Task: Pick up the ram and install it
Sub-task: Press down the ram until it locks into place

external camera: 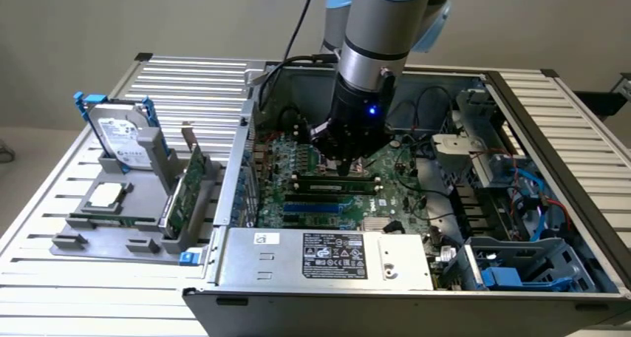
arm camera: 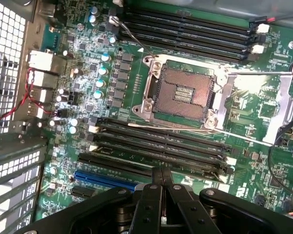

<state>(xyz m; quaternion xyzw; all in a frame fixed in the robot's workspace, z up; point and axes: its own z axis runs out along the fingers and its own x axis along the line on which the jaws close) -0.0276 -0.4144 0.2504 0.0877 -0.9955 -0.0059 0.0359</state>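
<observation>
Gripper [external camera: 342,168] low inside the open computer case [external camera: 552,130], over the motherboard [external camera: 394,196]. In the wrist view, gripper [arm camera: 162,179] jaws are pressed together, nothing visibly pinched between them, tips at the nearest row of memory slots [arm camera: 161,146].

Ram [external camera: 330,179]: in the exterior view, a thin green strip with dark chips seems to stand on edge in a slot directly under the fingertips. Whether the tips touch it, or whether it is fully seated, I cannot tell.

Risks, as judged:
- Pressing at one spot only could seat one end and leave the other high, so the stick tilts in the slot.
- Closed tips are narrow. A slip off the thin top edge would land them on the board or neighbouring slots.
- Force on a misaligned notch could stress the board.
- Open processor socket [arm camera: 181,95] lies just beside the slots, with fine contacts exposed.

Materials: black metal fingers, matte. Slots are long black plastic with pale end latches. Board is glossy green, crowded with small silver capacitors. Case is grey sheet metal.
</observation>
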